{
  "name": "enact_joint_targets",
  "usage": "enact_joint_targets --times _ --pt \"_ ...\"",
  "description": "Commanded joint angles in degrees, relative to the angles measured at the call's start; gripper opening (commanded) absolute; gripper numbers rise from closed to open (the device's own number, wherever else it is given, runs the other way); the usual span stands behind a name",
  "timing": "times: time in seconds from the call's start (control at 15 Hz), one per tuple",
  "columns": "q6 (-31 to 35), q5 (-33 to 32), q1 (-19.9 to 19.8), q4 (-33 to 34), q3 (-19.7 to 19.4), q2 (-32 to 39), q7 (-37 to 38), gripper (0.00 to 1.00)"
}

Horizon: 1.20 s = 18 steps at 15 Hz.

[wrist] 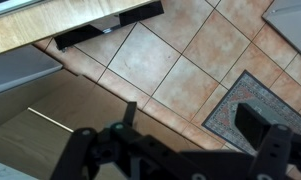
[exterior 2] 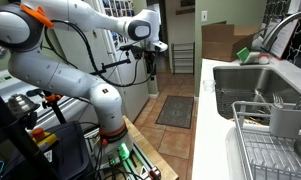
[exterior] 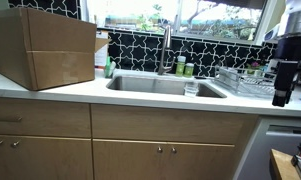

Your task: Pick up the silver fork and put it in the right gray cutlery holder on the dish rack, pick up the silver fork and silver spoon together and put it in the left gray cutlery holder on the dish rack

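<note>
Nearby, the wire dish rack [exterior 2: 265,155] sat on the white counter [exterior: 60,95] just beside the sink [exterior 2: 240,95]. A gray cutlery holder [exterior 2: 286,120] stood at the rack's sink-side end. A fork and other utensils stuck up out of it. In an exterior view a clear glass [exterior: 191,88] stood on the counter at the sink's front edge. Farther along the counter rested a large cardboard box [exterior: 45,48]. The Panda arm [exterior 2: 70,60] arched up from its base and reached out over the floor, well apart from the counter. Its gripper [exterior 2: 151,78] hung pointing downward. The wrist view looked past the gripper onto floor tiles [wrist: 150,60] and a patterned rug [wrist: 290,100]. The jaws were spread wide with nothing between them.
</note>
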Motion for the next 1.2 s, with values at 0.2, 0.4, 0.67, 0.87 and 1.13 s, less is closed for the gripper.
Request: enact_joint_targets --times 0.2,0.4,0.67,0.87,1.13 --pt "0.15 -1.35 -5.00 0.74 0.53 -0.60 5.34 1.00" --pt "-0.84 -6.87 -11.85 3.58 -3.07 -0.42 6.10 1.00" --pt "0.45 -14.20 -21.15 9.29 -8.21 2.03 6.93 1.00" --pt "4.10 -17.61 -26.17 13.18 -10.63 5.20 9.20 1.00" --pt "7.79 -18.18 -27.13 13.35 -11.38 4.65 9.86 1.00"
